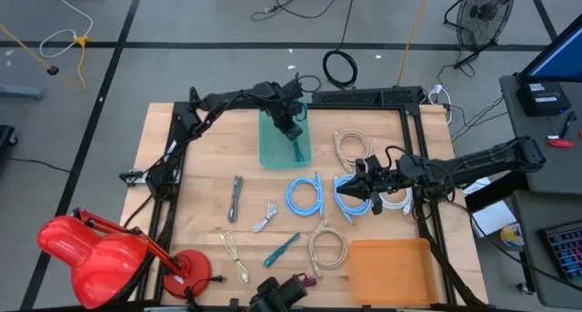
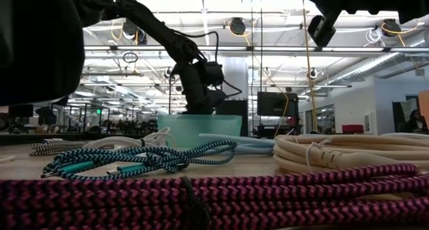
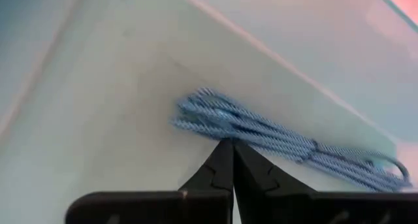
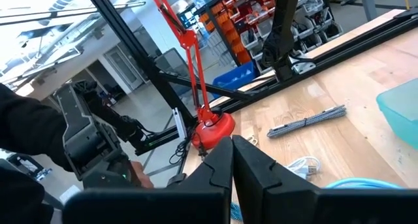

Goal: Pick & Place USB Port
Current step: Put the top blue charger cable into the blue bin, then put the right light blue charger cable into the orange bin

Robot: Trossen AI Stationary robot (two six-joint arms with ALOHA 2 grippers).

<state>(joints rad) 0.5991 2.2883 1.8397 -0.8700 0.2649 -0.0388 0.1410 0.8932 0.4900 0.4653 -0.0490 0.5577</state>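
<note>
A teal bin [image 1: 273, 154] stands at the table's far middle. A blue braided USB cable [image 3: 261, 134] lies bundled on the bin's floor, near one wall [image 1: 300, 149]. My left gripper [image 3: 232, 145] is shut and points steeply down into the bin [image 1: 293, 130]. Its tips are at the cable's edge in the left wrist view. My right gripper [image 1: 346, 196] is shut. It hovers level above the light blue cable coils [image 1: 305, 196] at the table's right middle, with nothing between its fingers [image 4: 232, 142]. My left gripper has its shut fingertips [image 3: 225, 152] right at the edge of the cable bundle [image 3: 243, 138], coming from above at a slant. I cannot tell whether the tips touch the cable. The cable lies on the bin's floor.
Loose cables lie on the wooden table: grey [image 1: 235, 198], white [image 1: 264, 218], teal [image 1: 282, 248], beige [image 1: 326, 248] and cream [image 1: 350, 146]. An orange tray [image 1: 391, 271] sits at the near right. A red lamp [image 1: 109, 257] stands at the near left. A purple braided cable [image 2: 201, 196] lies at the near edge.
</note>
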